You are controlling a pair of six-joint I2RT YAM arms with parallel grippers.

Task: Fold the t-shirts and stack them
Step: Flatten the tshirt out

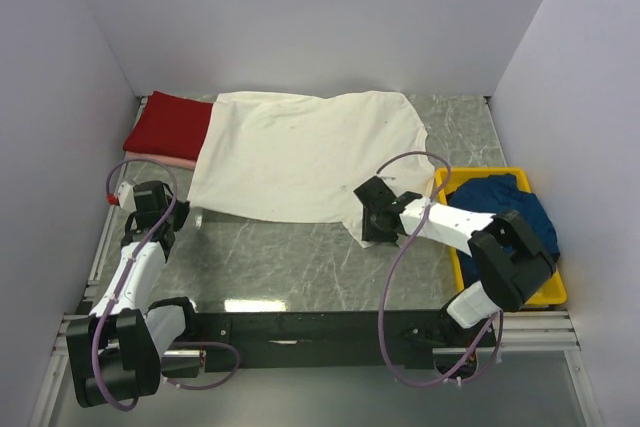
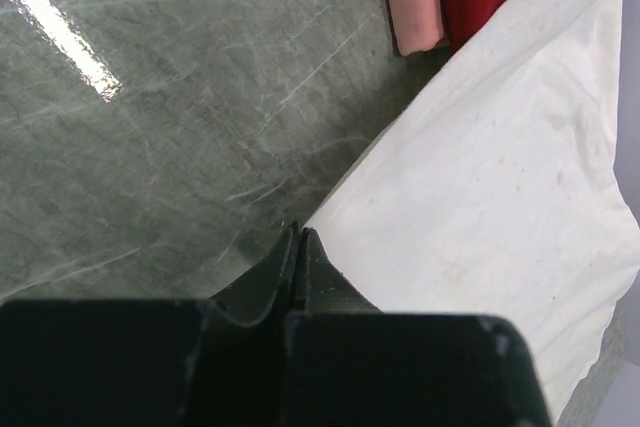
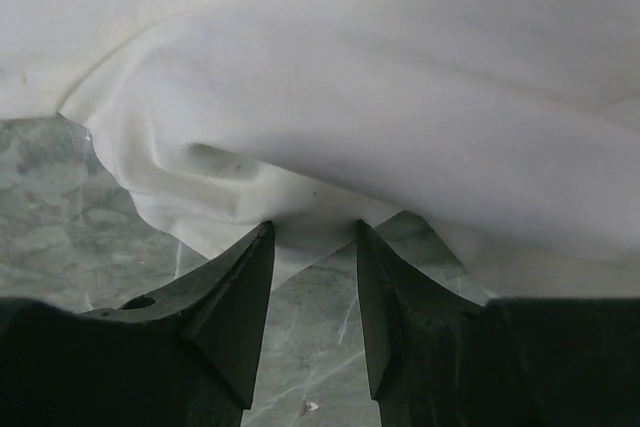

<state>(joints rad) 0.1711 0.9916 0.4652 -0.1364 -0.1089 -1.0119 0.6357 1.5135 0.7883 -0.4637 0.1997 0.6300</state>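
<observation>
The cream t-shirt [image 1: 300, 152] lies spread across the far middle of the table [image 1: 300, 267], a glossy grey top with pale marble veins. The cloth is soft, matte and lightly creased. Its far-left end overlaps a folded dark red t-shirt [image 1: 170, 125], which sits on a folded pink t-shirt [image 1: 160, 159]. A navy t-shirt [image 1: 510, 207] is crumpled in the yellow plastic bin [image 1: 545, 292] at the right and spills over its rim.

The overhead view gives this layout; the wrist cameras add detail. The left one shows faint specks on the cream fabric and the rounded edge of the pink fold. The left gripper [image 2: 300, 237] has its dark jaws pressed together on the cream shirt's near-left corner. The right one shows the near-right corner bunched into a puffy roll. The right gripper [image 3: 315, 232] has its wedge-shaped jaws apart, and the hem seems to brush their tips
</observation>
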